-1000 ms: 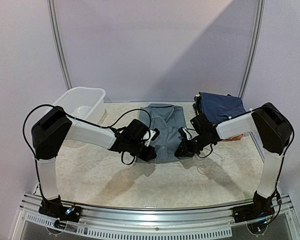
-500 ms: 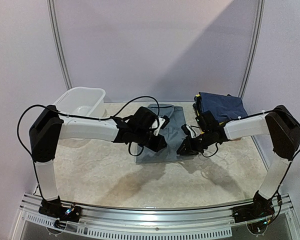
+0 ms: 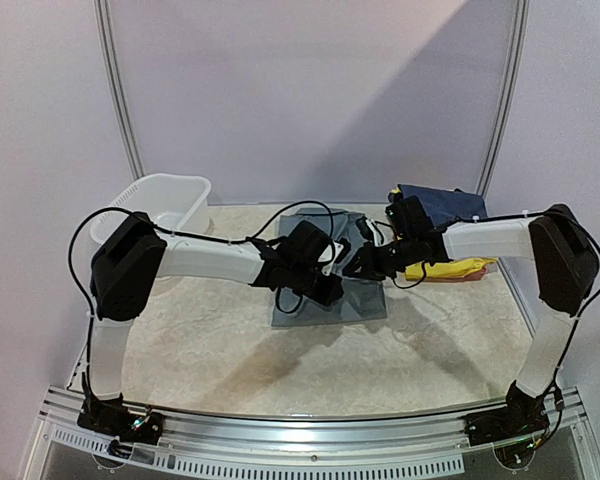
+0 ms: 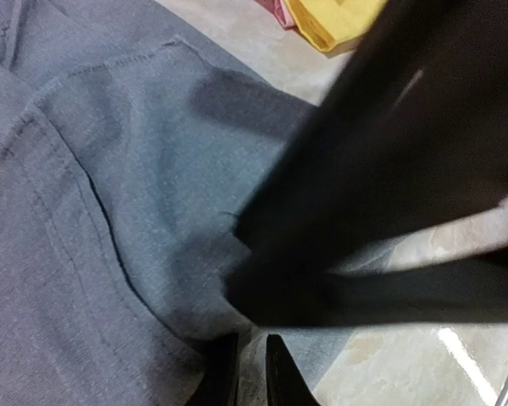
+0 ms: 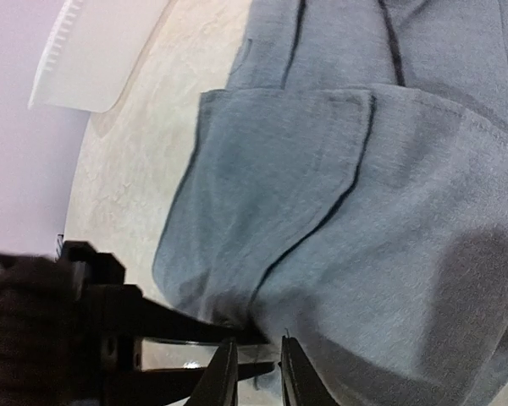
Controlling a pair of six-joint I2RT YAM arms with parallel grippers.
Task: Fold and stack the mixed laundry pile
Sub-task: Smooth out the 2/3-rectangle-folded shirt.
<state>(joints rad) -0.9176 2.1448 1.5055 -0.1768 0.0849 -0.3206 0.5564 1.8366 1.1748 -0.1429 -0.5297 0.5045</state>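
Squarely at the middle of the table (image 3: 200,340) lie the grey trousers (image 3: 355,300), a flat folded panel with both arms meeting over them. The left gripper (image 4: 252,381) comes in from 9 o'clock, its two fingers nearly together and pinching the trousers' edge, a sliver of grey cloth caught in the narrow gap. The right gripper (image 5: 256,376) reaches in from 3 o'clock and is held part open above the same garment, its fingers over the hem where a dark seam runs down the fabric. The two grippers sit just beside each other, each a black blur in the other's wrist view. At 2 o'clock from the trousers, against the back right edge, a navy garment (image 3: 450,205) rests with a yellow garment (image 3: 455,268) on its near side; a reddish garment (image 4: 275,10) peeks out touching the yellow. A white basin (image 3: 150,195) stands well apart at 10 o'clock.
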